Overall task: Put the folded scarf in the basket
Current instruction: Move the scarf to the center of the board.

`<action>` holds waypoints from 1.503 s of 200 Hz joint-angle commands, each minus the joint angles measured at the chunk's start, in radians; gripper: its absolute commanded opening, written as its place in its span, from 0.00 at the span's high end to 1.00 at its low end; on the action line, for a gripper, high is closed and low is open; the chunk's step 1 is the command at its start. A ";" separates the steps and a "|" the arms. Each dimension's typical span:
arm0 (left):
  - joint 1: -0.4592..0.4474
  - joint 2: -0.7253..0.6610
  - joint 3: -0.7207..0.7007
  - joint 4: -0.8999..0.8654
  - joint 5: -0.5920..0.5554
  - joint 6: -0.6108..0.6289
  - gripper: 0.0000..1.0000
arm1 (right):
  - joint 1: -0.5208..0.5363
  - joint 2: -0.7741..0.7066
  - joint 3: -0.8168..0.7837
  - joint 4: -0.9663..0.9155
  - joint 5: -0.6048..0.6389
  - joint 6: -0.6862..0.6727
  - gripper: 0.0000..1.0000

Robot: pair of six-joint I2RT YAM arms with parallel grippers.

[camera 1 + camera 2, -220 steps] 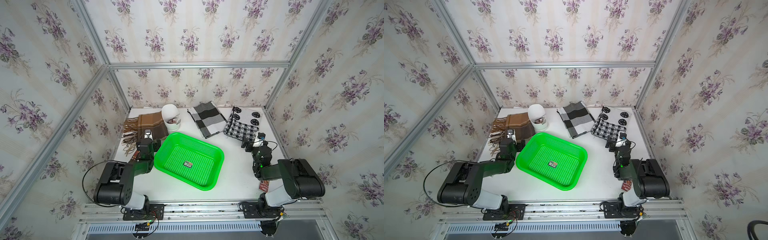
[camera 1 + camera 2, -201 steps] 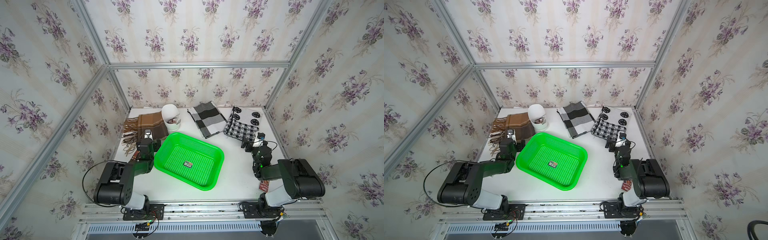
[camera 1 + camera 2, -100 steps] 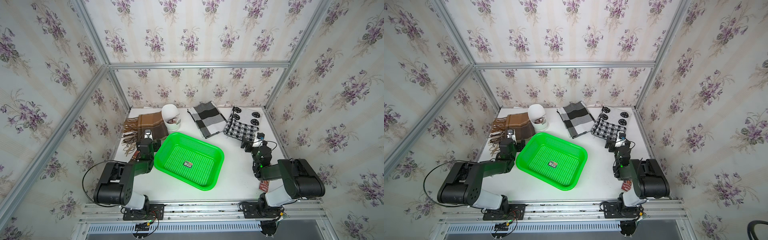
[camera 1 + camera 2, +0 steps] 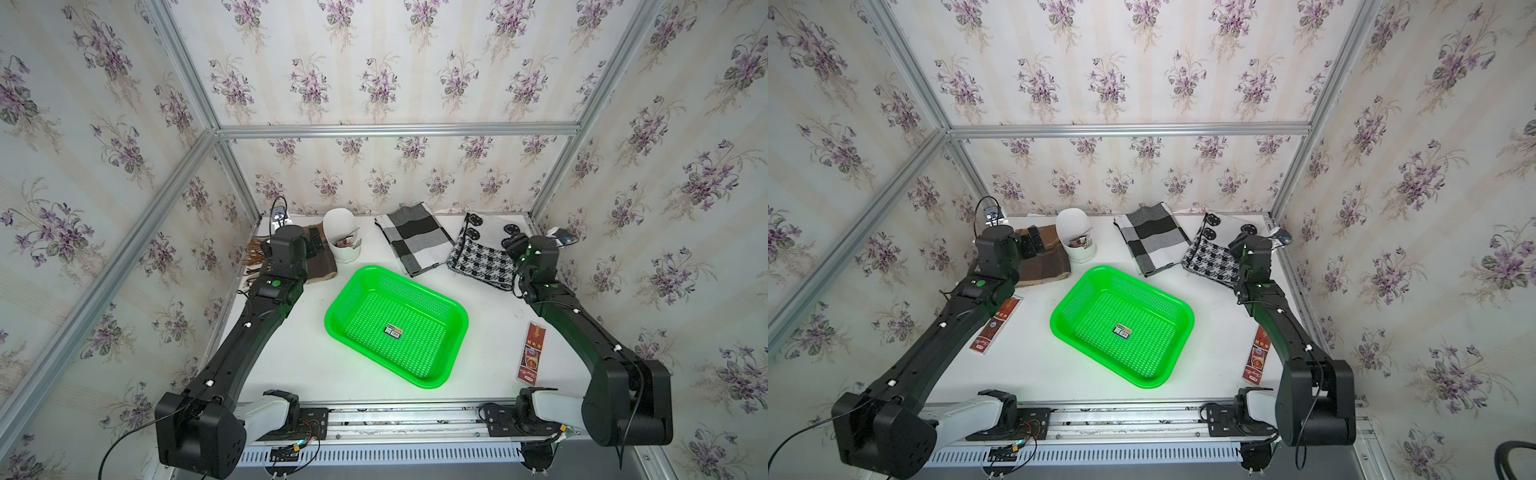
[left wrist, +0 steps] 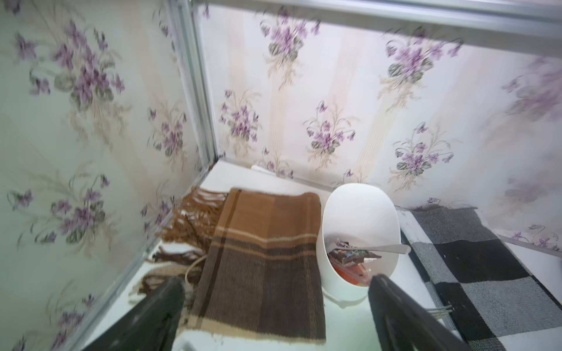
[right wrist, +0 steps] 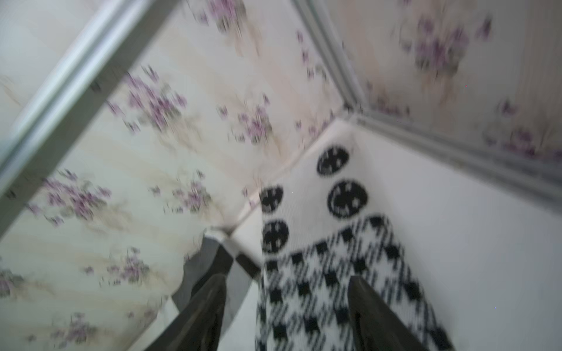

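In both top views the green basket (image 4: 370, 324) sits in the middle of the white surface (image 4: 299, 357), with a small sticker (image 4: 393, 331) on its perforated bottom. Three folded scarves lie behind it along the far wall, all outside the basket: a brown scarf (image 4: 322, 266), a grey check scarf (image 4: 415, 243) and a houndstooth scarf (image 4: 478, 259). A white cup (image 4: 340, 232) stands between the brown and the grey one. The left end effector (image 4: 1034, 243) hangs over the brown scarf, and the right end effector (image 4: 1239, 245) hangs over the houndstooth scarf. In the left wrist view the left end effector (image 5: 275, 281) has its fingers wide apart above the brown scarf (image 5: 264, 243), with the cup (image 5: 359, 218) just beside it. The right wrist view is blurred; it shows the right end effector (image 6: 286, 279) parted, one finger over the houndstooth scarf (image 6: 334, 258) and the other near the grey check scarf (image 6: 209, 258). Whether it touches the cloth I cannot tell.
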 commanded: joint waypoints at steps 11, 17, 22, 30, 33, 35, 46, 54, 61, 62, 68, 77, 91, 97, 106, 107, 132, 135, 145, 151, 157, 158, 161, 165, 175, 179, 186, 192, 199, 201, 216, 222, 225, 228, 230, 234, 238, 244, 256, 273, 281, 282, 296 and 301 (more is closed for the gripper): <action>0.009 0.006 0.047 -0.377 0.034 -0.190 0.01 | 0.009 0.034 -0.059 -0.132 -0.172 0.210 0.13; -0.003 -0.012 0.048 -0.376 0.042 -0.188 0.01 | 0.013 0.043 -0.053 -0.138 -0.179 0.212 0.09; -0.016 -0.028 0.047 -0.370 0.046 -0.183 0.01 | 0.018 0.052 -0.050 -0.143 -0.183 0.219 0.07; -0.045 -0.052 0.044 -0.352 0.071 -0.167 0.01 | 0.020 0.063 -0.061 -0.132 -0.193 0.242 0.05; -0.058 -0.060 0.047 -0.348 0.081 -0.161 0.01 | 0.020 0.071 -0.071 -0.121 -0.203 0.261 0.04; -0.066 -0.064 0.047 -0.347 0.084 -0.156 0.01 | 0.020 0.076 -0.076 -0.111 -0.209 0.271 0.04; -0.121 -0.074 0.067 -0.357 0.088 -0.141 0.01 | 0.017 0.109 -0.090 -0.060 -0.252 0.298 0.04; -0.155 -0.071 0.088 -0.370 0.097 -0.134 0.01 | 0.021 0.149 -0.086 -0.026 -0.280 0.321 0.07; -0.182 -0.063 0.104 -0.386 0.104 -0.131 0.01 | 0.021 0.179 -0.086 -0.006 -0.296 0.353 0.10; -0.186 -0.062 0.106 -0.388 0.105 -0.132 0.01 | 0.021 0.179 -0.086 -0.006 -0.296 0.353 0.10; -0.210 -0.056 0.118 -0.394 0.109 -0.137 0.01 | 0.021 0.204 -0.092 0.023 -0.309 0.382 0.12; -0.238 -0.046 0.127 -0.395 0.126 -0.138 0.01 | 0.022 0.237 -0.099 0.050 -0.312 0.427 0.15; -0.276 -0.027 0.142 -0.387 0.152 -0.149 0.02 | 0.022 0.268 -0.109 0.122 -0.308 0.481 0.17; -0.292 -0.018 0.147 -0.385 0.157 -0.153 0.02 | 0.023 0.275 -0.120 0.173 -0.301 0.499 0.17; -0.315 -0.006 0.158 -0.376 0.161 -0.155 0.02 | 0.023 0.291 -0.118 0.206 -0.296 0.527 0.17; -0.318 -0.005 0.159 -0.376 0.161 -0.155 0.02 | 0.022 0.294 -0.116 0.210 -0.294 0.532 0.17; -0.369 0.045 0.199 -0.365 0.155 -0.148 0.02 | 0.024 0.352 -0.080 0.209 -0.268 0.594 0.21; -0.374 0.051 0.206 -0.366 0.155 -0.148 0.02 | 0.024 0.358 -0.081 0.217 -0.264 0.602 0.21; -0.384 0.069 0.226 -0.369 0.156 -0.148 0.02 | 0.025 0.379 -0.079 0.218 -0.243 0.634 0.23; -0.390 0.076 0.233 -0.367 0.159 -0.147 0.02 | 0.024 0.392 -0.078 0.225 -0.230 0.649 0.25; -0.397 0.081 0.241 -0.364 0.161 -0.145 0.02 | 0.025 0.410 -0.074 0.236 -0.224 0.663 0.27; -0.397 0.082 0.242 -0.364 0.161 -0.145 0.02 | 0.025 0.413 -0.073 0.236 -0.224 0.665 0.28; -0.400 0.085 0.244 -0.362 0.161 -0.145 0.02 | 0.024 0.428 -0.066 0.236 -0.227 0.673 0.29; -0.404 0.088 0.250 -0.361 0.161 -0.143 0.02 | 0.024 0.440 -0.060 0.235 -0.231 0.680 0.31; -0.410 0.096 0.259 -0.360 0.164 -0.141 0.02 | 0.024 0.478 -0.039 0.236 -0.250 0.697 0.36; -0.413 0.099 0.263 -0.361 0.166 -0.139 0.02 | 0.024 0.491 -0.030 0.231 -0.255 0.701 0.38; -0.416 0.104 0.269 -0.362 0.169 -0.139 0.02 | 0.025 0.511 -0.008 0.211 -0.262 0.698 0.43; -0.419 0.107 0.273 -0.362 0.171 -0.139 0.02 | 0.025 0.521 0.012 0.177 -0.262 0.685 0.47; -0.422 0.111 0.275 -0.362 0.171 -0.138 0.02 | 0.025 0.536 0.051 0.098 -0.257 0.659 0.55; -0.423 0.111 0.276 -0.362 0.172 -0.136 0.02 | 0.026 0.539 0.063 0.072 -0.255 0.649 0.57; -0.428 0.116 0.279 -0.357 0.175 -0.137 0.02 | 0.025 0.557 0.135 -0.083 -0.254 0.561 0.71; -0.431 0.118 0.279 -0.353 0.176 -0.136 0.02 | 0.024 0.549 0.146 -0.137 -0.245 0.520 0.75; -0.431 0.119 0.280 -0.353 0.176 -0.136 0.02 | 0.024 0.543 0.146 -0.157 -0.239 0.501 0.76; -0.433 0.121 0.280 -0.350 0.177 -0.136 0.02 | 0.023 0.535 0.143 -0.180 -0.231 0.487 0.76; -0.434 0.121 0.280 -0.350 0.178 -0.136 0.02 | 0.022 0.532 0.143 -0.187 -0.228 0.480 0.76; -0.436 0.123 0.281 -0.347 0.178 -0.136 0.02 | 0.019 0.519 0.137 -0.209 -0.216 0.455 0.77; -0.437 0.127 0.283 -0.348 0.179 -0.136 0.02 | 0.014 0.503 0.126 -0.237 -0.200 0.423 0.77; -0.438 0.130 0.287 -0.348 0.181 -0.135 0.02 | 0.005 0.482 0.112 -0.263 -0.184 0.379 0.77; -0.443 0.139 0.297 -0.347 0.186 -0.131 0.02 | -0.033 0.449 0.087 -0.310 -0.164 0.281 0.78; -0.447 0.147 0.307 -0.346 0.188 -0.126 0.02 | -0.110 0.410 0.064 -0.382 -0.143 0.147 0.80; -0.450 0.151 0.311 -0.345 0.190 -0.126 0.02 | -0.155 0.386 0.042 -0.389 -0.137 0.093 0.74; -0.450 0.151 0.312 -0.343 0.191 -0.125 0.02 | -0.159 0.383 0.040 -0.389 -0.136 0.087 0.73; -0.453 0.158 0.318 -0.342 0.196 -0.127 0.02 | -0.230 0.325 0.014 -0.388 -0.115 0.024 0.50; -0.455 0.161 0.320 -0.341 0.196 -0.127 0.02 | -0.242 0.303 0.008 -0.379 -0.104 0.005 0.40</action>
